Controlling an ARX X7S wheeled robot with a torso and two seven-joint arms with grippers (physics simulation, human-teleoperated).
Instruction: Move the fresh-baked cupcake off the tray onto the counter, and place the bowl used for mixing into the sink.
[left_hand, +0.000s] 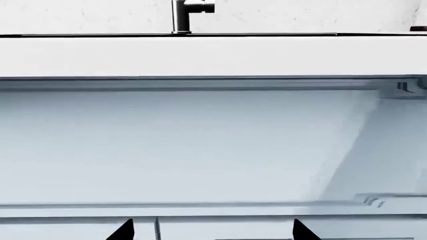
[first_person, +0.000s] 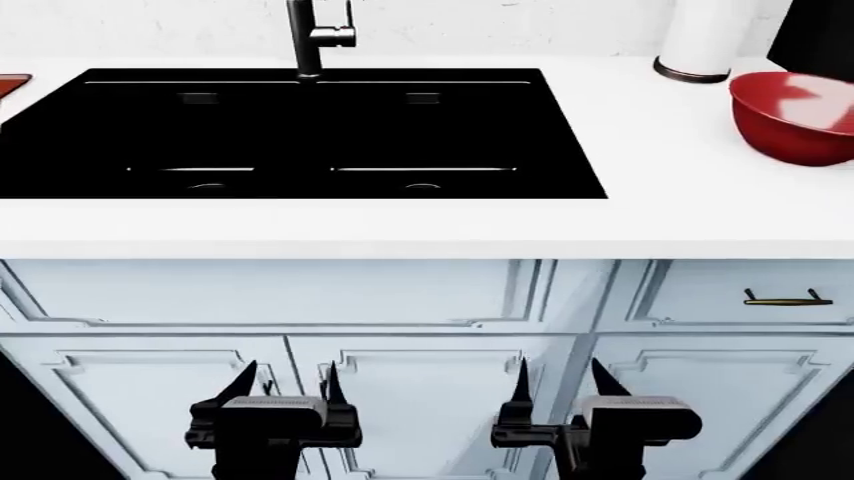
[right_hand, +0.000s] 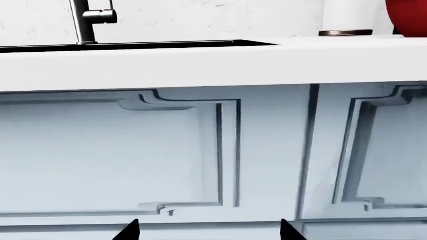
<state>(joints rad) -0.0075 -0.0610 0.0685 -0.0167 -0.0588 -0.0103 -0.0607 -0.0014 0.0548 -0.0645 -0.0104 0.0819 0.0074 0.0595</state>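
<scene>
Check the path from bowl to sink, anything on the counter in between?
Nothing visible. The bowl sits on the counter to the right of the sink, with bare white surface between them. The white cylinder stands behind the bowl, off that line.

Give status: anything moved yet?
Nothing looks done: the bowl sits on the counter right of the sink. Nothing in hand; left gripper and right gripper hang open below the counter. Tray corner barely visible; cupcake out of view.

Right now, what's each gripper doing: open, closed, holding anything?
Left gripper: open, empty, low in front of the cabinet doors.
Right gripper: open, empty, also below the counter.
</scene>
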